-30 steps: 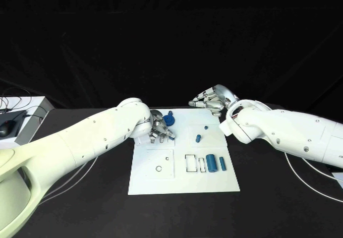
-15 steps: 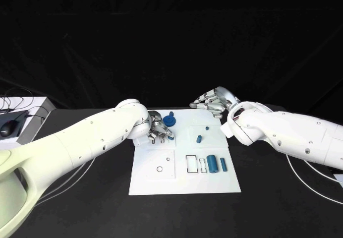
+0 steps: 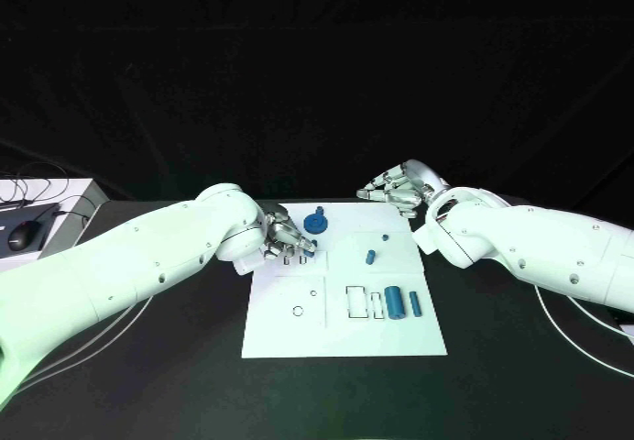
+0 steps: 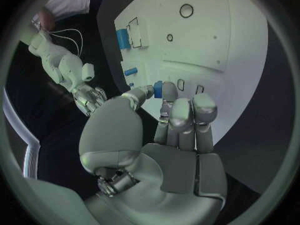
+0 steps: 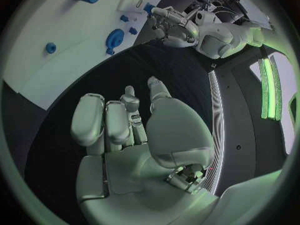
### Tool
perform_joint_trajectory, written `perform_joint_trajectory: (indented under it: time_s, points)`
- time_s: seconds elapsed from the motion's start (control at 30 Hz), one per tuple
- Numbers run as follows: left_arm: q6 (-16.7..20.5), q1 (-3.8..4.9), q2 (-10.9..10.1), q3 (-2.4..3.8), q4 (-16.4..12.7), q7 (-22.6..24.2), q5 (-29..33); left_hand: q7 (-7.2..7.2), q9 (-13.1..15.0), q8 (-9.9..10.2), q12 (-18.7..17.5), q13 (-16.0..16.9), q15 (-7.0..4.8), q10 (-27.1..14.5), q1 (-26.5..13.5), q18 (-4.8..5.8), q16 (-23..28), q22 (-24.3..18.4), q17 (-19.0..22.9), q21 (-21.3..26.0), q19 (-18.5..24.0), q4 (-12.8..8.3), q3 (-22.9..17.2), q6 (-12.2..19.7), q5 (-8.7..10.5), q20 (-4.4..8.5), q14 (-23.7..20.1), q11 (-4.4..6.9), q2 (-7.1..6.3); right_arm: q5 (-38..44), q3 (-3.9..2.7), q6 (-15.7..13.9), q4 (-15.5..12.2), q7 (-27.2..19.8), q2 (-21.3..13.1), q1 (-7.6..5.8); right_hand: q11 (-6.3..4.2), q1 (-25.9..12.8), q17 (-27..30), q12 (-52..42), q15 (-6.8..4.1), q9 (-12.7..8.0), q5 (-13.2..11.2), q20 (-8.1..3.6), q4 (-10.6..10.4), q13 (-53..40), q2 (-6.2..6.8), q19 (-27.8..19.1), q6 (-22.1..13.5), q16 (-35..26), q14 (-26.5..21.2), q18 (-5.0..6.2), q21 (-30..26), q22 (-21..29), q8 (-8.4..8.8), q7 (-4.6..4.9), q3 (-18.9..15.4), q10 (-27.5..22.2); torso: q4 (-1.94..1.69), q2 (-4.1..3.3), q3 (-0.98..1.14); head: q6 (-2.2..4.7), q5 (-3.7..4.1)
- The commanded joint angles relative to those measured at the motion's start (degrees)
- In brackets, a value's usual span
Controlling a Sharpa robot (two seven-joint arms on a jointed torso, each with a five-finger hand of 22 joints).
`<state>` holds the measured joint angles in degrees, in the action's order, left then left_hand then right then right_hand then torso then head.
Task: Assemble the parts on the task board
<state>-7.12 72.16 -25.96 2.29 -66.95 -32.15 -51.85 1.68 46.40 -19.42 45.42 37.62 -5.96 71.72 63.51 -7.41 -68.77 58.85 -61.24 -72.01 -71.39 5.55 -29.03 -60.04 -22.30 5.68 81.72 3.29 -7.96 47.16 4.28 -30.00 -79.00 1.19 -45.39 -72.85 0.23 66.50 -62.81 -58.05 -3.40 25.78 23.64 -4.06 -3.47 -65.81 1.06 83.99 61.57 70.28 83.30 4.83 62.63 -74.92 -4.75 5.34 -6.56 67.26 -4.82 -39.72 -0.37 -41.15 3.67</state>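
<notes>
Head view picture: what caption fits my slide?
Silver left hand is held over white task board beside small blue parts; right hand hovers open.

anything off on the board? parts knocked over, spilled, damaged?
Nothing stands out. The task board lies flat on the table, and the blue parts sit on it, except one held in the left hand, and none is visibly damaged. The left hand is over its far left corner; the right hand is beyond its far edge.
</notes>
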Motion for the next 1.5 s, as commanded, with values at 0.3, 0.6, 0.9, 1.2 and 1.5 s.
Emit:
perform_joint_trajectory:
  time_s: [0.3,0.6,0.9,1.2,1.5]
  points:
    - [7.27,-0.54,-1.61,-0.21,-3.23,-0.7,-5.52,-1.18,6.48,0.86,-0.35,-0.58,-0.57,1.72,-0.4,1.15,-0.35,0.75,1.04,0.27,-0.71,-9.94,-9.99,-2.34,-1.25,0.6,-0.17,0.78,-0.68,0.34,0.0,0.56,0.24,-0.68,-0.37,0.23,0.11,-0.36,0.09,-0.01,-0.14,-0.09,0.39,-0.24,0.25,-0.06,-0.06,2.57,0.41,-0.29,0.03,0.16,-0.35,-8.34,0.24,0.05,-0.23,0.21,-0.21,0.26,-0.04,-0.45,-0.26]
    - [9.38,-1.38,-1.04,-1.3,-2.7,-0.69,-9.26,-1.19,6.63,1.08,-0.42,-0.64,-0.6,1.85,-0.34,1.19,-0.57,0.95,1.23,0.29,-0.81,-9.94,-10.14,-2.5,-1.36,0.66,-0.2,0.81,-0.81,0.33,0.0,0.44,0.18,-0.85,-0.42,0.3,0.12,-0.38,0.11,0.06,-0.14,-0.15,0.48,-0.23,0.29,-0.03,-0.09,2.57,0.38,-0.3,0.02,0.16,-0.36,-8.34,0.28,0.07,-0.22,0.18,-0.1,0.06,-0.03,-0.69,-0.46]
    - [9.62,-2.27,-0.43,-2.19,-1.95,-0.73,-10.55,-1.21,6.72,1.17,-0.44,-0.66,-0.61,1.9,-0.33,1.23,-0.64,1.06,1.4,0.31,-0.86,-9.92,-10.25,-2.6,-1.35,0.7,-0.25,0.82,-0.81,0.32,0.0,0.27,0.05,-1.01,-0.51,0.32,0.15,-0.45,0.21,0.26,-0.12,-0.3,0.54,-0.22,0.44,0.06,-0.12,2.54,0.37,-0.39,0.0,0.19,-0.55,-8.3,0.34,0.1,-0.22,0.05,-0.08,0.06,0.04,-1.03,-0.28]
    - [9.51,-2.57,-0.38,-2.32,-1.86,-0.7,-10.72,-1.21,6.72,1.17,-0.44,-0.66,-0.61,1.9,-0.33,1.23,-0.64,1.06,1.4,0.31,-0.86,-9.92,-10.25,-2.6,-1.35,0.7,-0.25,0.82,-0.81,0.32,0.0,0.25,-0.06,-1.06,-0.59,0.32,0.15,-0.45,0.21,0.26,-0.12,-0.3,0.54,-0.22,0.44,0.06,-0.12,2.54,0.37,-0.39,0.0,0.19,-0.55,-8.3,0.34,0.1,-0.22,0.05,-0.15,0.11,0.04,-1.22,-0.27]
    - [7.98,-2.61,-0.5,-2.34,-1.99,-0.95,-10.76,-1.19,6.9,1.33,-0.5,-0.67,-0.6,1.88,-0.33,1.3,-0.83,1.25,1.57,0.36,-0.89,-9.97,-10.4,-2.66,-1.37,0.76,-0.29,0.81,-0.83,0.29,0.0,0.28,-0.08,-1.03,-0.66,0.32,0.15,-0.45,0.21,0.26,-0.12,-0.3,0.54,-0.22,0.44,0.06,-0.12,2.54,0.37,-0.39,0.0,0.19,-0.55,-8.3,0.34,0.1,-0.22,0.05,-0.18,0.1,0.03,-1.41,-0.3]
